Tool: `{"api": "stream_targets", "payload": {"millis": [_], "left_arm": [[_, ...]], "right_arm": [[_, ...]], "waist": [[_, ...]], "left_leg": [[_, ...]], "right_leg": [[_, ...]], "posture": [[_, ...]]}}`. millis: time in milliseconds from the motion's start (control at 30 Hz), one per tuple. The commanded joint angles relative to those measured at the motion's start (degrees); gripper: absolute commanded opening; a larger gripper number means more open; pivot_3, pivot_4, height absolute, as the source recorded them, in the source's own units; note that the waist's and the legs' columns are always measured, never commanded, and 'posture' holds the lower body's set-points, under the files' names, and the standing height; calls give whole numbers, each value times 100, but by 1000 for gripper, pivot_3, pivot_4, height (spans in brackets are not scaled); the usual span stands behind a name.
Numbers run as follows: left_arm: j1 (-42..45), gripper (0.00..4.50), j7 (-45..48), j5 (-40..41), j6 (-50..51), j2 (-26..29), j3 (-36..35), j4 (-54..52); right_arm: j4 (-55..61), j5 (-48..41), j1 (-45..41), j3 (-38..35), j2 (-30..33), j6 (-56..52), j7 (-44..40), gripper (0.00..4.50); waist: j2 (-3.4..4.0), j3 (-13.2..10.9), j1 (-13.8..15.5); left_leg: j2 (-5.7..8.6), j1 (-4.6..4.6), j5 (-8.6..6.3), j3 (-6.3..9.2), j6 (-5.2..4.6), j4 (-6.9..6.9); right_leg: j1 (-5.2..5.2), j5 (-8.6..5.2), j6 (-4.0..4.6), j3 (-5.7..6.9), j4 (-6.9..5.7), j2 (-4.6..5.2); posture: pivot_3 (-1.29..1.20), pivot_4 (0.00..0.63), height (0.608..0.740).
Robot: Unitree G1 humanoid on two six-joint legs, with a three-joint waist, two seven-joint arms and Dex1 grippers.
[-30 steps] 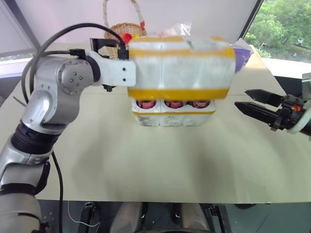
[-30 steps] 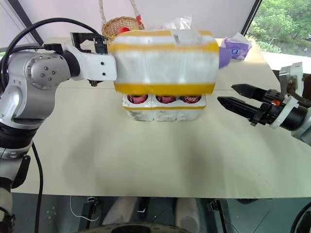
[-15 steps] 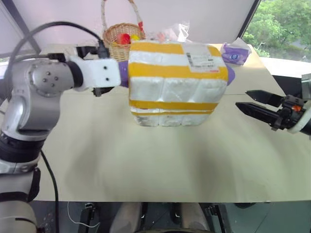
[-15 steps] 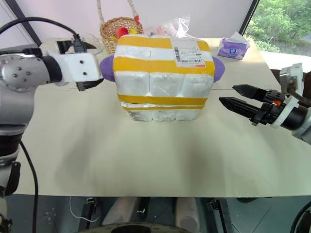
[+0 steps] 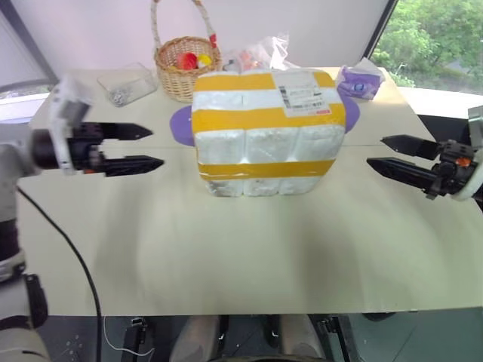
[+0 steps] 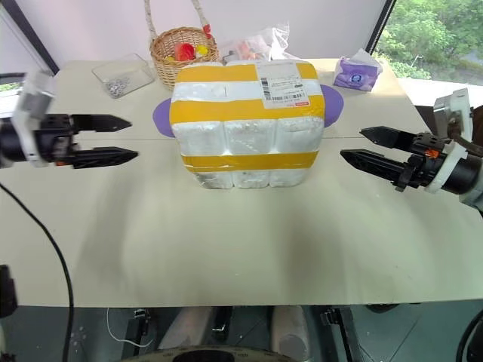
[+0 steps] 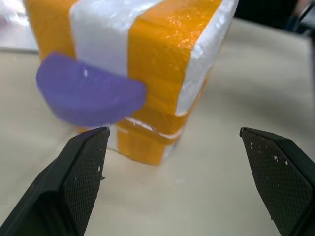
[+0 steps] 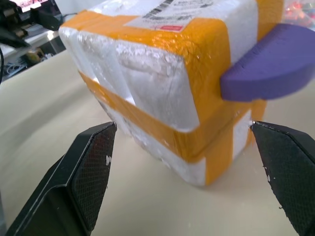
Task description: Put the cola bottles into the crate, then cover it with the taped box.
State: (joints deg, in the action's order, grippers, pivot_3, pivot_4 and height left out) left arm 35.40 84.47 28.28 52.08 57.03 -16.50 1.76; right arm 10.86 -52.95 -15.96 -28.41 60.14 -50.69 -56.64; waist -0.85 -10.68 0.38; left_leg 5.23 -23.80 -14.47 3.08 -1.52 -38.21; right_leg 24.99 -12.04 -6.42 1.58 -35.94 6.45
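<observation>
Resting spot: the taped box sits on the worktop midway between its side edges, nearer the far edge, covering the crate, whose lower white edge and yellow strip show just beneath it.
Label: a white shipping label lies on the box's top face.
Handles: a purple tab sticks out from each end of the box.
Left gripper: released, fingers spread, near the left edge, apart from the box.
Right gripper: released, fingers spread, near the right edge, apart from the box.
Far edge: a wicker basket, a clear tray and a purple tissue pack.
</observation>
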Motion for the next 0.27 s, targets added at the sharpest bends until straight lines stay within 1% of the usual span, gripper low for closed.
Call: {"api": "stream_targets", "payload": {"millis": [33,167,267], "left_arm": [[31,4436,363,231,-240,295,49,458],[157,4436,337,151,-572,382,251,717],[19,4436,301,29,-948,418,404,662]], "right_arm": [[1,200,-8,97,236,222,-349,4500],[-86,412,-36,307,275,364,-559,4500],[-164,538,-118,448,240,447,-612,4500]], "waist": [[0,0,1],[0,0,45],[0,0,39]], "left_leg": [[0,2,0,0,0,0],[0,5,-2,5,2,-1],[1,5,-3,5,2,0]], "right_leg": [[-3,0,0,0,2,1],[-13,0,1,2,12,18],[-13,0,1,0,19,24]], "posture": [[0,150,740],[0,150,740],[0,150,740]]}}
